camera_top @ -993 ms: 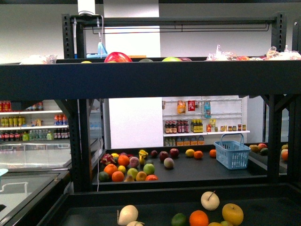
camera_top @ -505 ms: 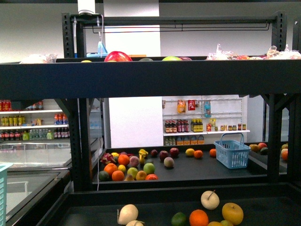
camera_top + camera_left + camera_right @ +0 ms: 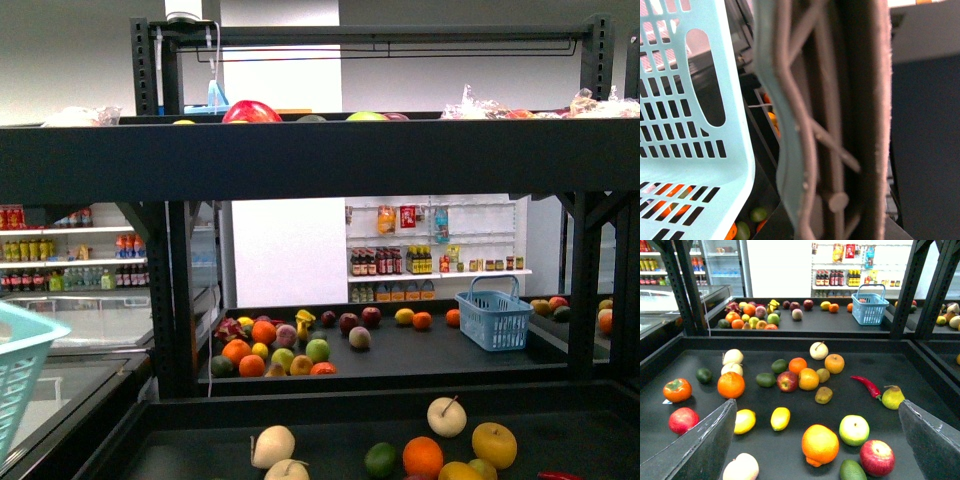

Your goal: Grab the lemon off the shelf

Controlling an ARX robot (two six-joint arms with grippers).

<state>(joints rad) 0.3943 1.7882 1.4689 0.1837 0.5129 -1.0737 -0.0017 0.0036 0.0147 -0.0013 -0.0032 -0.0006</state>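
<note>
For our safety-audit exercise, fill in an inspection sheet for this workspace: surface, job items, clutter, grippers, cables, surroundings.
Surface: black shelf tier, strewn with fruit.
Job's things: lemon lying loose, not gripped.
Clutter: orange, apple, red chilli, pear.
Grippers: right gripper open over the tier; left gripper shut on teal basket.
Cables: white cable down an upper post.
Surroundings: blue basket on a far tier; bottle shelving behind.

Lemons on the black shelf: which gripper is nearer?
Right. The right gripper hangs open with the lemons just ahead; the left gripper, shut on the teal basket, is off at the far left.
</note>
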